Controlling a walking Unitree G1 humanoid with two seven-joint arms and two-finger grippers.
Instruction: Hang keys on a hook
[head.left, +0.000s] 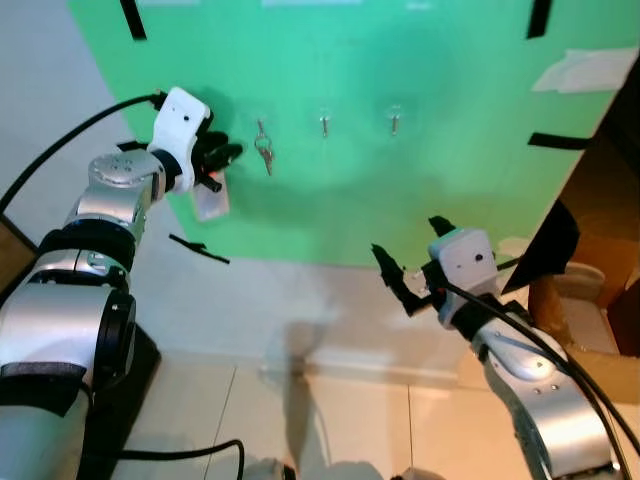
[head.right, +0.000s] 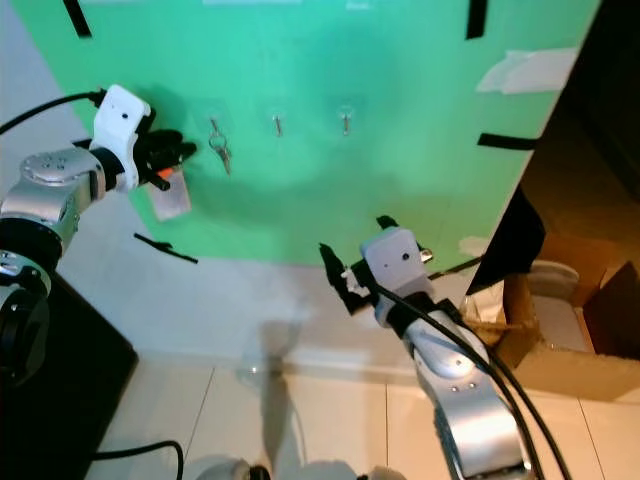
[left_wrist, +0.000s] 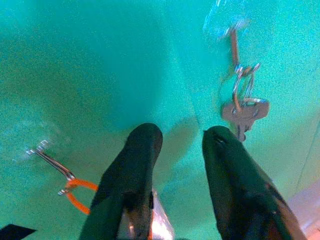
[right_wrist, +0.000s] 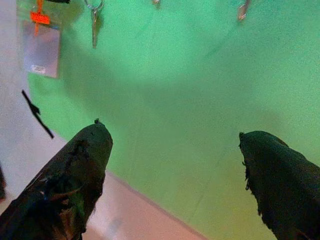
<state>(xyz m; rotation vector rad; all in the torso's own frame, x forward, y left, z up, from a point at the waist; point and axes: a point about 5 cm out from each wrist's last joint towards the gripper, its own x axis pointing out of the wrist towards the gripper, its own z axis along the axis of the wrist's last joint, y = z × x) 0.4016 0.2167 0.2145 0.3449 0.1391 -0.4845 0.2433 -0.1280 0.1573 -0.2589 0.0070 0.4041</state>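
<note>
The left gripper (left_wrist: 177, 137), its two black fingers spread and holding nothing, is raised against the green wall panel (head.left: 420, 170). Just beside its fingertips, a silver key on a metal ring (left_wrist: 243, 102) hangs from a small wall hook (left_wrist: 233, 37). The right gripper (right_wrist: 172, 137) hangs lower, fingers wide apart

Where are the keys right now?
The keys hang from the second from left of four hooks on the green board, on the robot's left, just beside the open left pincer.
</note>
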